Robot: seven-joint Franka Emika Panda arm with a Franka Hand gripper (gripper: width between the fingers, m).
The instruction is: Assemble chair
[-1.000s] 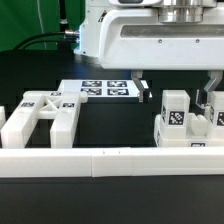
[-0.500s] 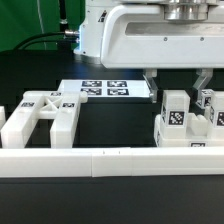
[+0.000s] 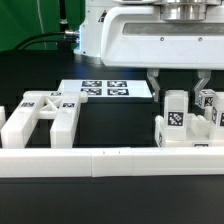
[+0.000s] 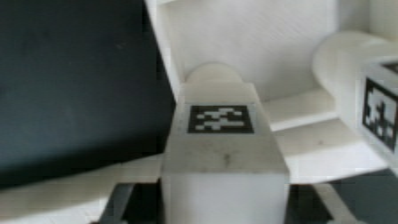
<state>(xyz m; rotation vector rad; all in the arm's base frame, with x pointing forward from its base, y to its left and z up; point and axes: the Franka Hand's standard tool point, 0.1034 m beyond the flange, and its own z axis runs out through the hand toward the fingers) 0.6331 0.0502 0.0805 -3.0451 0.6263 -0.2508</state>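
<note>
**Fingers close on the upright block**

Spread wide a second ago, they now pinch the upright tagged block by its sides. Behind the long rail, it stands among other chair pieces at the exterior view's right. The slotted panel lies well apart, the marker board beyond. Letting go looks next.

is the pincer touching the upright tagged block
Yes. In both views the pincer straddles the upright tagged block, closed on its sides.

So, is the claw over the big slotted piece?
No, the claw straddles a small tagged block on the exterior view's right, away from the slotted panel.
</note>
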